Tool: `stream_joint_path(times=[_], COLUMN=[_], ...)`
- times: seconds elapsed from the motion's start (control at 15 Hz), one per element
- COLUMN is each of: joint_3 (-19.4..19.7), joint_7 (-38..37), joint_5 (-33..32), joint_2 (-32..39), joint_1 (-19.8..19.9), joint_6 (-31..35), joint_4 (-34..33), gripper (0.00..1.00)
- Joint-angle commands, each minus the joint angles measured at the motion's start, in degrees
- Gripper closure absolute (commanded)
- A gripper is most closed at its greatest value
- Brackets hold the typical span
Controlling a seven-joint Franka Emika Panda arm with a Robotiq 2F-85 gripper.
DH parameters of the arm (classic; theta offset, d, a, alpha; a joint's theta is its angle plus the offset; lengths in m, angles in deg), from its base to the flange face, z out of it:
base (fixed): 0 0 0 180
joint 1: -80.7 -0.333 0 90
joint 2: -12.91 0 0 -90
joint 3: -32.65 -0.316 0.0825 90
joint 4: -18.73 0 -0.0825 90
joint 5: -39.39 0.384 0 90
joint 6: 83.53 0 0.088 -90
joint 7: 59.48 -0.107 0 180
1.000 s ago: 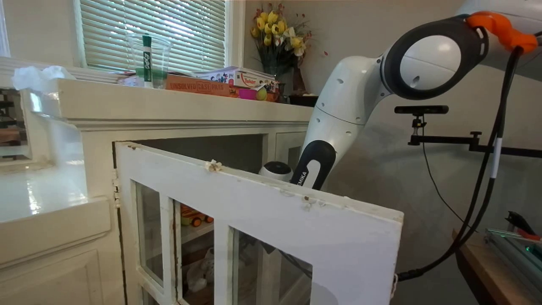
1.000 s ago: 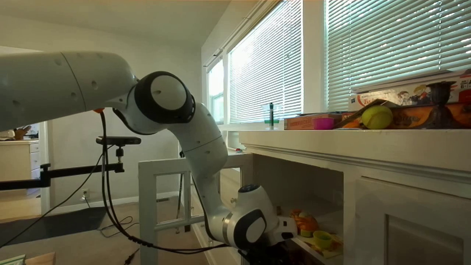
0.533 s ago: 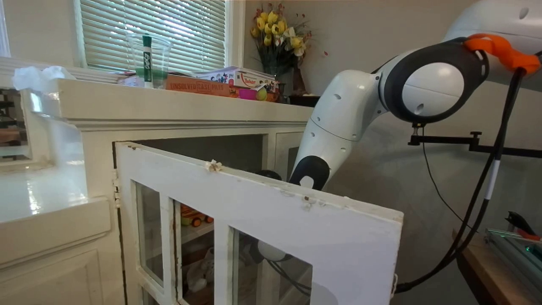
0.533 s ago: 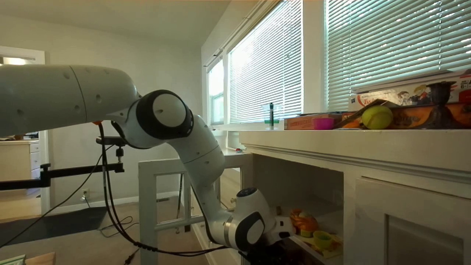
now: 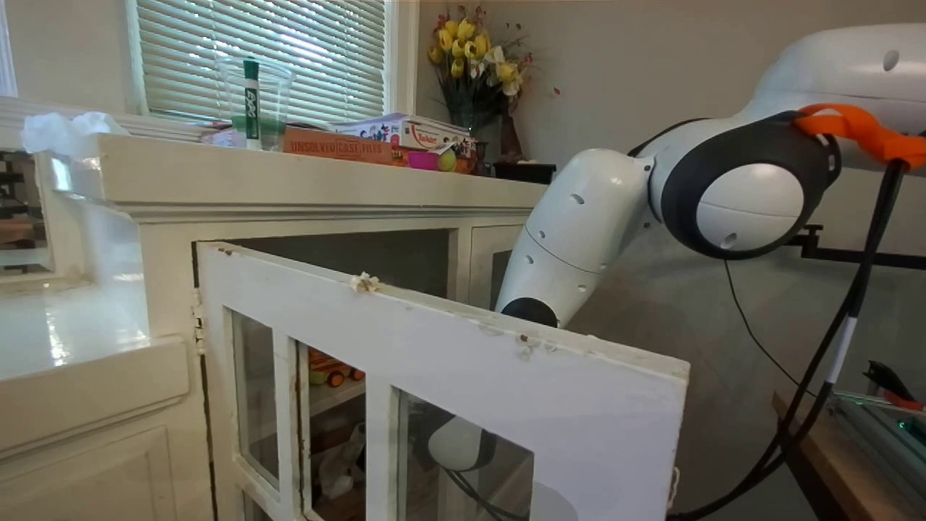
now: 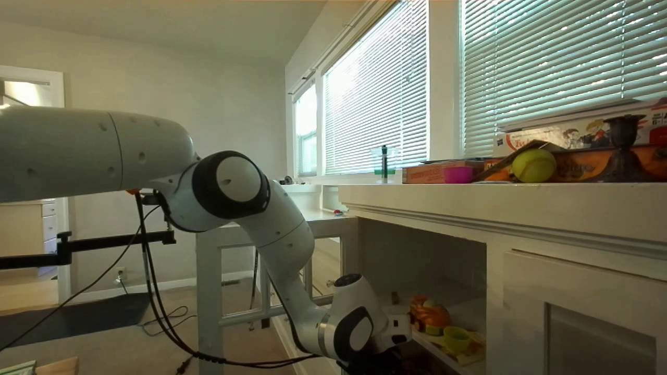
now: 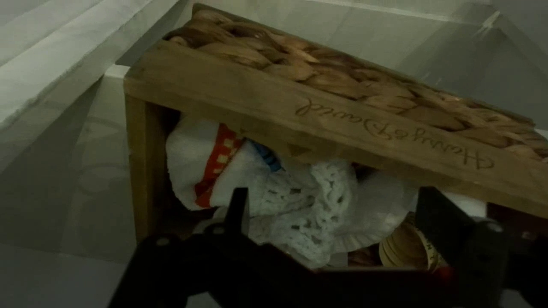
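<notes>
A: The arm [image 6: 286, 234] has moved since a second ago: it hangs lower in both exterior views, and its wrist [image 6: 354, 299], which peeped over the glass-paned door [image 5: 608, 405] in an exterior view, has sunk behind it.

B: And the jaws?

A: Spread wide, with nothing gripped. In the wrist view they stand over a wicker basket [image 7: 338, 77] whose wooden rim [image 7: 338, 126] bears the words "Harry & David", upside down.

B: What's in the basket?

A: A white crocheted cloth [image 7: 332, 188], showing in the gap between the jaws; whether they touch it, I can't tell. Beside it are a red checked band [image 7: 218, 162] and a blue crayon [image 7: 266, 156]. A ridged tan roll [image 7: 400, 248], partly hidden, sits near one side of the jaws.

B: Anything else close by?

A: In an exterior view, an orange toy [image 6: 431, 312] and a lime-green cup [image 6: 457, 339] rest on a shelf [image 6: 440, 355] of the white cabinet [image 6: 495, 291], just past the wrist. The door stands open.
</notes>
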Motion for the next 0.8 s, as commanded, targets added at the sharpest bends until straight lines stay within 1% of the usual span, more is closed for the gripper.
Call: stream_joint_path(times=[0.0,0.13,0.2,0.4,0.47,0.73], joint_3=[2.58,3.38,3.32,3.51,2.78,2.79], joint_7=[-2.47,-3.51,-3.61,-3.15,-2.33,-2.33], joint_5=[2.13,1.78,1.19,0.60,0.00,0.00], joint_2=[4.14,5.02,2.09,2.09,2.00,1.97], joint_1=[-0.80,-0.82,-1.26,-1.47,-0.46,-0.76], joint_6=[-3.39,-4.75,-3.82,-5.18,-3.24,-3.69], joint_4=[-6.64,-8.33,-4.26,-4.74,-4.03,-4.03], gripper=[0.00,0.00,0.00,0.00,0.00,0.00])
